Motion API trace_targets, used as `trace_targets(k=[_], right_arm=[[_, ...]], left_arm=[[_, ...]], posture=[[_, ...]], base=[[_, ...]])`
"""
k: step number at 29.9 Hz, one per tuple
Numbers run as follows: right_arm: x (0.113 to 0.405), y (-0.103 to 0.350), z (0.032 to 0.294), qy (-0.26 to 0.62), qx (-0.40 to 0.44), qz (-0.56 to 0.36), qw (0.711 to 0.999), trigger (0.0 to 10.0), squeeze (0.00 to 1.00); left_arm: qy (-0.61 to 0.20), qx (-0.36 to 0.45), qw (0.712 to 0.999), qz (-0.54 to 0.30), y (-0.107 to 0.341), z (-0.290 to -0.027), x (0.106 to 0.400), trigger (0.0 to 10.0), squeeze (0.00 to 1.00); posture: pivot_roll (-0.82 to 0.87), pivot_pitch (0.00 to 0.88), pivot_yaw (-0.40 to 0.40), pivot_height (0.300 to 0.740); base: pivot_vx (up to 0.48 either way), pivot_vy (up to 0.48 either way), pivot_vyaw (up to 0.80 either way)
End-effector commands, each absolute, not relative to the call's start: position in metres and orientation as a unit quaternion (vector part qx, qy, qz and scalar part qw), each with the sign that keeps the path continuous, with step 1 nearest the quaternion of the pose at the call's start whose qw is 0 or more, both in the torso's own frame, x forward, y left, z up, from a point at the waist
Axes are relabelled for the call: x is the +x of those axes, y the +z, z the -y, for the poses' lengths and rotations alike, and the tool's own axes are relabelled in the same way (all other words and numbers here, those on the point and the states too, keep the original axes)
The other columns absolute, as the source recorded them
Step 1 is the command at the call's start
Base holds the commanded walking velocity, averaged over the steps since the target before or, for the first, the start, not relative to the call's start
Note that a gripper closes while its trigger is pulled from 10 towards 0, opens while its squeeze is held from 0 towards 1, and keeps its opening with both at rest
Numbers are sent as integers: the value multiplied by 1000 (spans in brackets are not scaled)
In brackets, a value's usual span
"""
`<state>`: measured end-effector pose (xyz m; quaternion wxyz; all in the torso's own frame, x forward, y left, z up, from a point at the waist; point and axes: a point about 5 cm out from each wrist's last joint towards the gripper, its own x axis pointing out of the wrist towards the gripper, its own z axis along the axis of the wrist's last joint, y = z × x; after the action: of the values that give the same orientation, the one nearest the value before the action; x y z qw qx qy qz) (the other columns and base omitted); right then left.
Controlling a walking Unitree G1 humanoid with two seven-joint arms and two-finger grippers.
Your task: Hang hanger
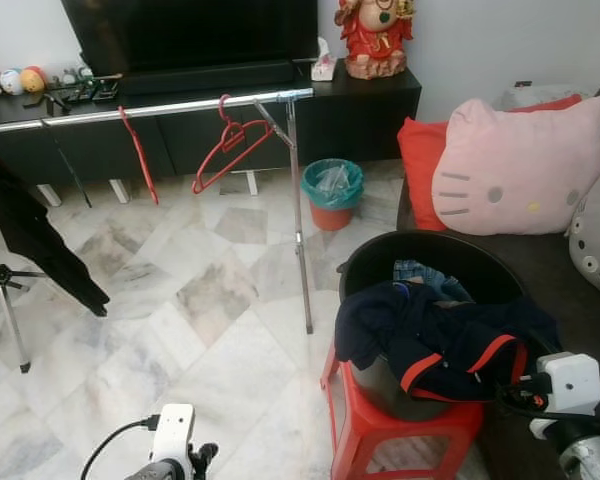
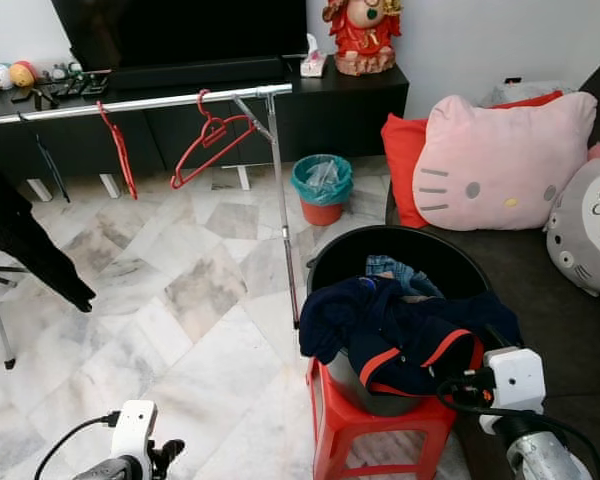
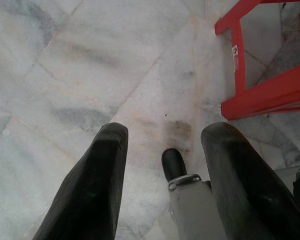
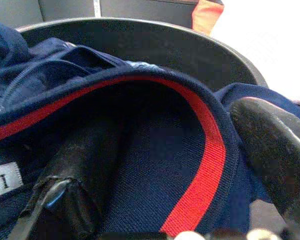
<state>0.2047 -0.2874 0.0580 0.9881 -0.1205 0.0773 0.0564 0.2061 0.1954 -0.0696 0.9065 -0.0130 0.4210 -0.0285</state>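
Observation:
Two red hangers hang on a silver rail (image 1: pixel 150 108): one tilted near its right end (image 1: pixel 228 145), one thinner further left (image 1: pixel 138 155). A navy garment with red trim (image 1: pixel 440 335) spills over a black basket (image 1: pixel 365 262) on a red stool (image 1: pixel 380 425). My right gripper (image 4: pixel 175 160) is open at the basket's near right side. One of its fingers (image 4: pixel 75 165) lies under the collar, the other (image 4: pixel 275 150) outside it. My left gripper (image 3: pixel 165 135) hangs low over the marble floor, open, holding nothing.
The rail's upright pole (image 1: pixel 300 220) stands just left of the basket. A black garment (image 1: pixel 35 240) hangs at the far left by a tripod leg (image 1: pixel 10 320). A teal bin (image 1: pixel 332 190), the black TV cabinet (image 1: pixel 360 100) and a sofa with a pink pillow (image 1: pixel 525 165) surround the floor.

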Motion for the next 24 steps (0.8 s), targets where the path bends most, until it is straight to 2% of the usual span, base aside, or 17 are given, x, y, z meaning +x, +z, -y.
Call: trace_targets(k=[1, 7, 11, 16, 21, 24], right_arm=[[203, 51, 291, 48, -131, -104, 985, 10000, 0], [205, 43, 309, -15, -162, -154, 975, 10000, 0], [207, 43, 310, -28, -143, -156, 977, 10000, 0], [213, 42, 315, -80, -54, -162, 982, 10000, 0], [213, 37, 319, -123, 15, -183, 975, 10000, 0], [212, 38, 318, -142, 98, -186, 967, 10000, 0]], left_arm=[[-25, -13, 906, -422, -70, -198, 206, 10000, 0], [-25, -12, 907, -419, -69, -198, 207, 10000, 0], [-25, -11, 909, -417, -68, -198, 209, 10000, 0], [-24, -11, 908, -417, -68, -199, 208, 10000, 0], [-24, -13, 909, -416, -67, -198, 209, 10000, 0], [-25, -14, 910, -414, -67, -197, 210, 10000, 0]], posture=[[-196, 0, 79, 740], [-193, 0, 78, 740], [-190, 0, 78, 740], [-191, 0, 78, 740], [-190, 0, 77, 740], [-191, 0, 77, 740]], base=[[0, 0, 0], [0, 0, 0], [0, 0, 0], [0, 0, 0], [0, 0, 0], [0, 0, 0]])
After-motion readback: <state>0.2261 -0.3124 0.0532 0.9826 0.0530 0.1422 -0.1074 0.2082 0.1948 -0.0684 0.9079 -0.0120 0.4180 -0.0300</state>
